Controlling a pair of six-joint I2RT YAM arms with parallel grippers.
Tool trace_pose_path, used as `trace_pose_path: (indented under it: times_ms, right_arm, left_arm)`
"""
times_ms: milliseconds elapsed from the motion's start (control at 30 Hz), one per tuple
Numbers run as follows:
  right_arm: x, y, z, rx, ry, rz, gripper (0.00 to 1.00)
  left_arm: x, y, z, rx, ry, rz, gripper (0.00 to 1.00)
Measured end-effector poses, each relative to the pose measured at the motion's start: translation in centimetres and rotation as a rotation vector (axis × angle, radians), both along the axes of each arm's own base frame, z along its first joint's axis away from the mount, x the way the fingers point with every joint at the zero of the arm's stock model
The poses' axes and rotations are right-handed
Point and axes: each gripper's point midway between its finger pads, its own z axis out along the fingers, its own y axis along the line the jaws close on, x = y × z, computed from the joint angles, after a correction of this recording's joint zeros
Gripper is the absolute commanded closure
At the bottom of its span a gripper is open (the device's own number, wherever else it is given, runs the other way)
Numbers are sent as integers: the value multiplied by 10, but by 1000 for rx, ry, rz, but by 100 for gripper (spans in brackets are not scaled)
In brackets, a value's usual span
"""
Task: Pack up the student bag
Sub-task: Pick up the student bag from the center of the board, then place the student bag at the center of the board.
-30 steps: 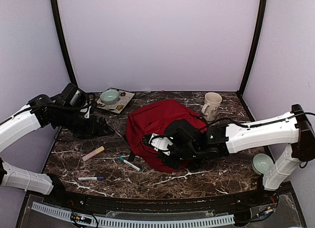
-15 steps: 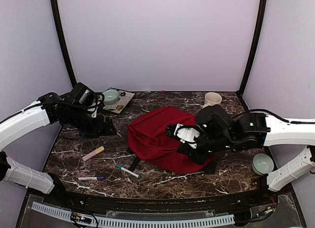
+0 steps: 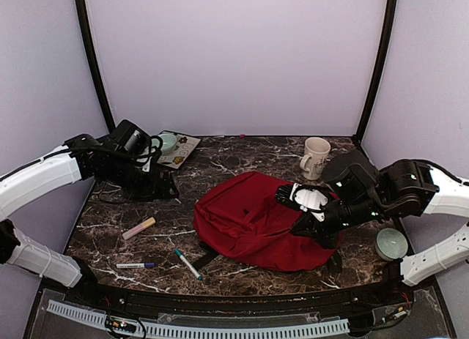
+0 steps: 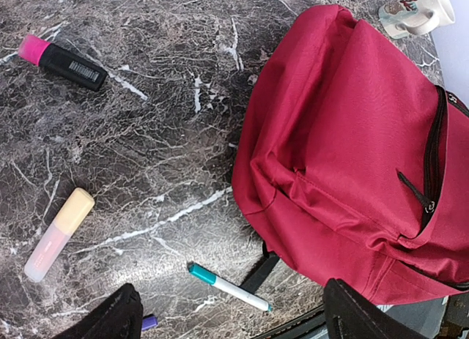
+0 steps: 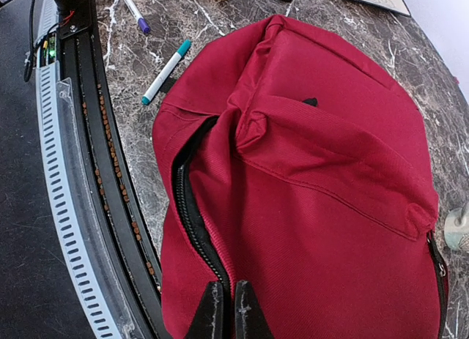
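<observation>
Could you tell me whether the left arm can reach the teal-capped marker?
Probably yes: the left gripper is open and the teal-capped marker lies uncovered on the table, nothing between them.

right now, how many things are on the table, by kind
red student bag: 1
markers: 4 (pink-capped marker, yellow-capped marker, teal-capped marker, purple-capped marker)
pale green bowls: 2 (rear left bowl, near right bowl)
cream mug: 1
picture tray: 1
total: 9
</observation>
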Motion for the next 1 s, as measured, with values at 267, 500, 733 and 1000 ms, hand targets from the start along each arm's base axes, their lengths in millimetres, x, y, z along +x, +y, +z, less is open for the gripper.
trace_pose_path:
  times_ms: [267, 500, 733, 1000]
  right_arm:
    - [-3, -6, -22, -42, 46, -33, 72]
    - [-4, -2, -30, -36, 93, -68, 25]
    - [-1, 0, -25, -7, 93, -98, 23]
    - [17, 6, 20, 136, 19, -190, 28]
  left_arm:
    - [3, -3, 0, 8, 0, -15, 13]
    - [1, -1, -1, 15, 11, -15, 14]
    - [-3, 0, -5, 23, 33, -19, 15]
    - [-9, -9, -4, -18, 57, -60, 16]
